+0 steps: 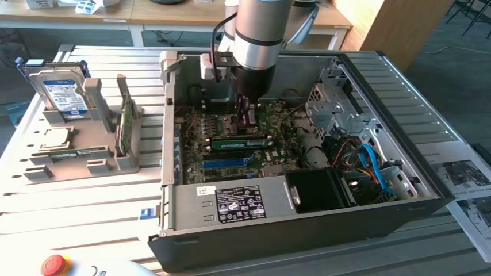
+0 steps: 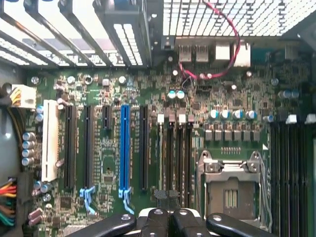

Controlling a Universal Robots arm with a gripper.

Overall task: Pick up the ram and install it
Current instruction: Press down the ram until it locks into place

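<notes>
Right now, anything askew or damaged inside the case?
Nothing damaged or askew. One oddity: the CPU socket looks empty, and the processor chip sits outside the case in the grey holder.

The gripper (image 1: 245, 118) hides part of the motherboard (image 1: 230, 144); 1 ram stick (image 1: 126, 123) perhaps stands edge-on.

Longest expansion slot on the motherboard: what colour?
Blue; the slot shows best in the wrist view.

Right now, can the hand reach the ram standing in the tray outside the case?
Probably not directly: the hand is down inside the case, whose side wall stands between it and the ram. It must lift clear first.
</notes>
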